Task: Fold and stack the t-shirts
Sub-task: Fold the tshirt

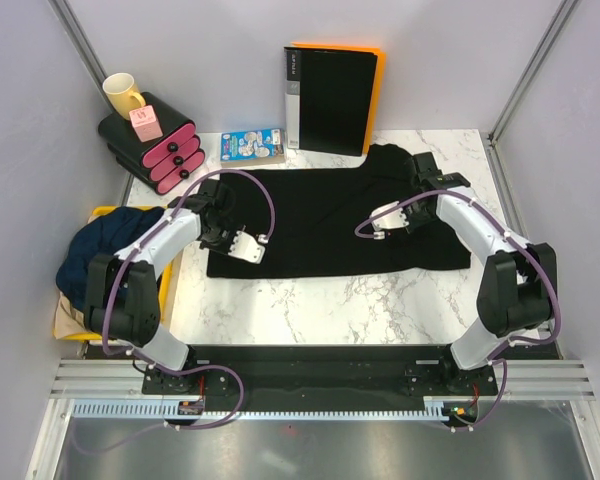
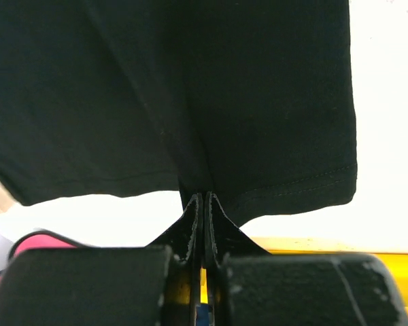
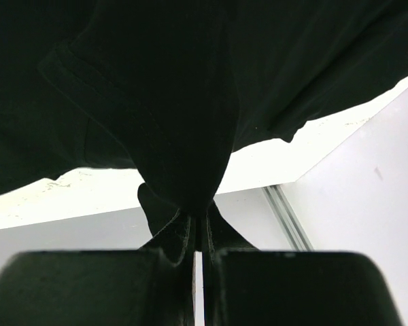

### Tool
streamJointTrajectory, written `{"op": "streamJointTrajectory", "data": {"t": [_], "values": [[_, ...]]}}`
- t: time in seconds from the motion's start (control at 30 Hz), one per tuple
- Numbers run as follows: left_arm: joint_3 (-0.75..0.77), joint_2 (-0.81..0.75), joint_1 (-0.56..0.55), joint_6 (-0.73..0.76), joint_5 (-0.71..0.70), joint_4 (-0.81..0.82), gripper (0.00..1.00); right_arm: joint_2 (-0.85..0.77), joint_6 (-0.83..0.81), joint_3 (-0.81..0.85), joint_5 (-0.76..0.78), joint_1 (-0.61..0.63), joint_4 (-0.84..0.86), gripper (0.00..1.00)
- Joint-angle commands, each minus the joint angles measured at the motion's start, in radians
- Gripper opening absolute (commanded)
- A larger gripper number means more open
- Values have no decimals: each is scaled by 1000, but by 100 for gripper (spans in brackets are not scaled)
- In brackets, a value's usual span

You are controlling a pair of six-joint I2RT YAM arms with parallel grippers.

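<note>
A black t-shirt (image 1: 330, 215) lies spread across the marble table, its right end bunched up near the back. My left gripper (image 1: 221, 242) is shut on its left edge; in the left wrist view the fingertips (image 2: 204, 198) pinch a fold of black cloth (image 2: 190, 88) just above a stitched hem. My right gripper (image 1: 426, 185) is shut on the bunched right end, and the right wrist view shows cloth (image 3: 177, 102) hanging from the closed jaws (image 3: 198, 216). A dark navy t-shirt (image 1: 105, 245) is heaped in a yellow bin (image 1: 102, 212) at the left, with tan cloth (image 1: 72, 320) under it.
A black binder with an orange back (image 1: 332, 98) stands at the back. A small picture book (image 1: 252, 146) lies beside it. Black-and-pink drawers (image 1: 155, 145) carry a yellow mug (image 1: 123, 94) and a pink cube (image 1: 146, 124). Grey walls close in both sides.
</note>
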Motion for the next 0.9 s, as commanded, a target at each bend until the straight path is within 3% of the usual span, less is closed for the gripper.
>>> {"op": "streamJointTrajectory", "data": {"t": [0.0, 0.43, 0.53, 0.57, 0.67, 0.7, 0.73, 0.77, 0.8, 0.87], "values": [[38, 39, 9, -9, -37, 15, 2, 18, 4, 43, 18, -1, 33, 0], [39, 102, 7, -52, -82, 65, 4, 35, 26, 12, 13, 7, 113, 2], [26, 97, 9, -59, -91, 68, 22, 45, 41, -4, 21, 14, 156, 10], [23, 96, 7, -59, -93, 70, 24, 45, 44, -9, 19, 14, 168, 12], [9, 92, 7, -62, -106, 71, 39, 54, 64, -52, 32, 27, 292, 25], [8, 89, 9, -62, -109, 71, 58, 51, 87, -67, 32, 34, 338, 37], [5, 86, 9, -63, -108, 71, 70, 53, 102, -107, 41, 40, 468, 42], [0, 85, 7, -65, -109, 71, 73, 56, 116, -125, 47, 45, 530, 45], [0, 76, 7, -65, -106, 73, 84, 59, 130, -141, 56, 54, 594, 54], [-3, 71, 7, -68, -105, 73, 88, 76, 170, -179, 99, 63, 758, 62]]}}
